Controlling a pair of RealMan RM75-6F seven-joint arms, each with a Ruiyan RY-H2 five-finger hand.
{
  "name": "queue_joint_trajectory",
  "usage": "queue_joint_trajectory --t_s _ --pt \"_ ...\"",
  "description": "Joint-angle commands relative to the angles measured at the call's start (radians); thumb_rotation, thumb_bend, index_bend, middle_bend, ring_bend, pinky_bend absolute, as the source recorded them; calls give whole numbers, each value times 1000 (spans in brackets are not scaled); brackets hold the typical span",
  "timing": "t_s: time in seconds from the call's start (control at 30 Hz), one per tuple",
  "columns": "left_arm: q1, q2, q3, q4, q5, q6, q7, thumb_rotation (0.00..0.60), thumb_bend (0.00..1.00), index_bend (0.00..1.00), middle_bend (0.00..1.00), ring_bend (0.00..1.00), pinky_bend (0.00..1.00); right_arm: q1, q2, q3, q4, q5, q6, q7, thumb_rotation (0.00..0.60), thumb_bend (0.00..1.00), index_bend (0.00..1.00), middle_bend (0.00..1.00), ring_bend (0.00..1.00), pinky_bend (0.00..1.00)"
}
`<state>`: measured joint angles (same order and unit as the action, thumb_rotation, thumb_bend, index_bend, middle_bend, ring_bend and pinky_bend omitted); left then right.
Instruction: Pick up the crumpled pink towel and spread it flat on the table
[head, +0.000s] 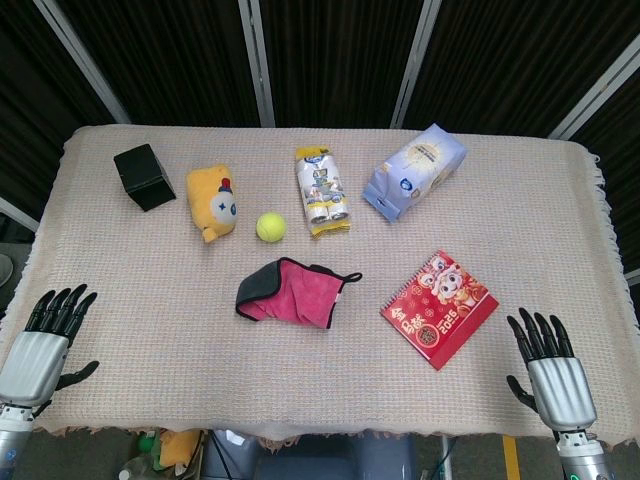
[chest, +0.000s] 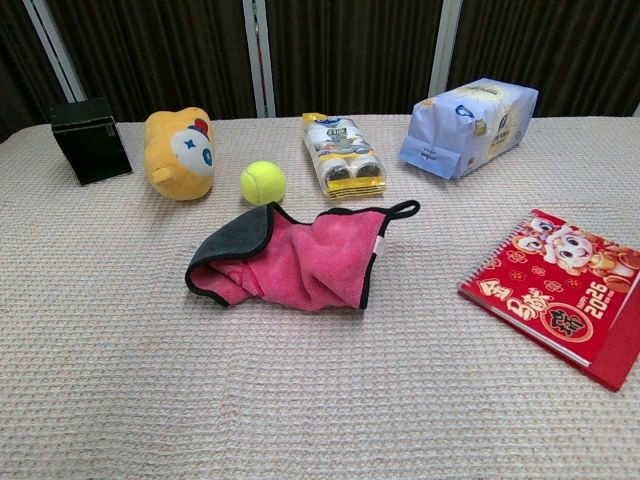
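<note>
Pink towel (head: 300, 290): lay bunched near the middle of the table (head: 150, 330), folded over on itself with a grey flap turned up at one end and a black loop sticking out at the other. Touched nothing else, which left room all round to spread it. Not yet lifted; first step of the job, by the look of it.

Left hand (head: 45, 340): hovered above the near left edge, fingers apart, holding nothing. Well apart from the towel, probably parked there as a start pose.

Right hand (head: 555, 375): hovered above the near right edge, fingers likewise splayed and empty. Absent from the chest view, as was the other.

Red calendar (head: 440, 308): lay flat and askew to the right of the towel, near but not touching. Likely to crowd that side once the cloth is opened out.

Tissue pack (head: 415, 172): lay on its side toward the far right, well clear.

Yellow plush toy (head: 212, 203): sat toward the far left, face up.

Snack packet (head: 322, 190): lay flat behind the towel, between toy and tissues.

Black box (head: 145, 176): stood at the far left, out of the way.

Tennis ball (head: 271, 227): sat just beyond the towel's grey end, close enough to be knocked rolling during a lift.
</note>
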<state>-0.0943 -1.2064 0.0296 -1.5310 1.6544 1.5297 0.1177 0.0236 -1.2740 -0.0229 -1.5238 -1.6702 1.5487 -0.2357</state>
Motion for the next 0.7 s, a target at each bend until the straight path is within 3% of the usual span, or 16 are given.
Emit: queue_joint_trajectory --t_s 0.03,0.7 --pt "0 -1 0 1 -1 -2 1 600 0 0 0 0 0 0 0 -1 3 1 -1 2 600 275 0 0 0 0" --pt "2 0 -3 5 -12 -4 -4 600 0 0 0 0 0 8 -1 -3 -12 -9 -11 -4 600 274 0 0 0 0"
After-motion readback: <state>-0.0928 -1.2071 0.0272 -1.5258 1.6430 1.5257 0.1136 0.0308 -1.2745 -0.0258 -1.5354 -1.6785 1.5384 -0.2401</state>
